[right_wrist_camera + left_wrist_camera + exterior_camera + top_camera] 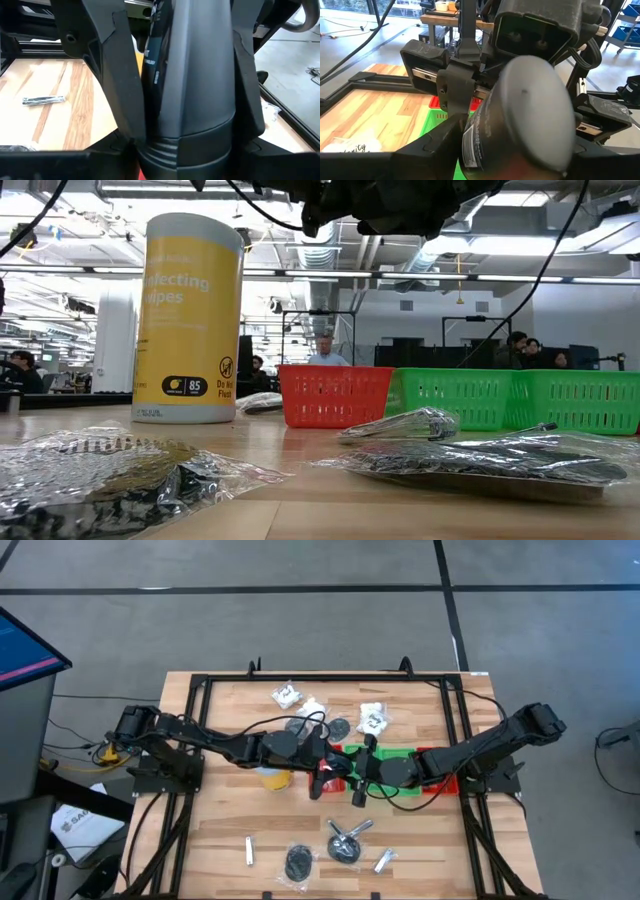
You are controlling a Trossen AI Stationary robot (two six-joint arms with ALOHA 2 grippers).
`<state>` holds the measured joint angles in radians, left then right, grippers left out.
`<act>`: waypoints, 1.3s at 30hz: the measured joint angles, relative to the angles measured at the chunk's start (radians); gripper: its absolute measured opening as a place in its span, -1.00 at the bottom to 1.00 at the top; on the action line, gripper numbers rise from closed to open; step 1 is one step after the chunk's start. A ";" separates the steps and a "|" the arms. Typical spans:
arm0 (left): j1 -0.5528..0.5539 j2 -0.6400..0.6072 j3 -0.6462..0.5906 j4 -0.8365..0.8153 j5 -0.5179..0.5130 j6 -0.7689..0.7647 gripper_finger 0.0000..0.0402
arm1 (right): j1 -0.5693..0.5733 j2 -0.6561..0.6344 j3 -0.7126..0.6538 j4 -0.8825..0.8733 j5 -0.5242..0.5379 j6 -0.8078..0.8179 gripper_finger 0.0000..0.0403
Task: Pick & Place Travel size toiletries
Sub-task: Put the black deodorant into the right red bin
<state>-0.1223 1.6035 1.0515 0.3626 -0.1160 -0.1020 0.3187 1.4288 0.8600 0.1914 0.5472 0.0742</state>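
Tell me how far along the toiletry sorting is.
Done: nothing confirmed; the arms hide the bins' insides. In hand: the right gripper grips a dark bottle, meeting the left gripper above the bins. Remaining: packets, discs and tubes lie on the table.

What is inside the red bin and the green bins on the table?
From above, both arms cover most of the red bin and green bins, so their contents are mostly hidden. From table height, only the mesh walls show, and nothing rises above the rims.
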 joint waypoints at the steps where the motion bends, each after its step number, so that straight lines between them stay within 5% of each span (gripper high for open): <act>1: 0.000 0.000 0.000 0.000 0.000 0.000 -0.01 | 0.000 0.000 0.000 0.000 0.000 0.001 -0.12; 7: 0.000 0.000 0.000 0.000 0.000 0.028 -0.11 | 0.000 -0.003 0.000 -0.008 0.001 -0.003 -0.13; 15: 0.000 0.000 0.000 -0.005 -0.030 0.058 0.25 | 0.000 -0.005 0.000 -0.024 0.000 0.012 -0.13; 23: 0.000 -0.046 -0.001 -0.015 -0.040 0.072 0.33 | 0.006 -0.071 0.002 -0.124 0.012 0.060 -0.13; 31: -0.005 -0.097 -0.001 -0.105 -0.048 0.073 0.34 | 0.015 -0.162 0.001 -0.361 0.057 0.204 -0.13; 39: -0.013 -0.098 -0.001 -0.141 -0.049 0.068 0.34 | 0.017 -0.262 0.001 -0.791 0.058 0.530 -0.13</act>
<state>-0.1352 1.5059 1.0508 0.2213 -0.1654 -0.0337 0.3356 1.1670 0.8612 -0.5994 0.6048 0.6037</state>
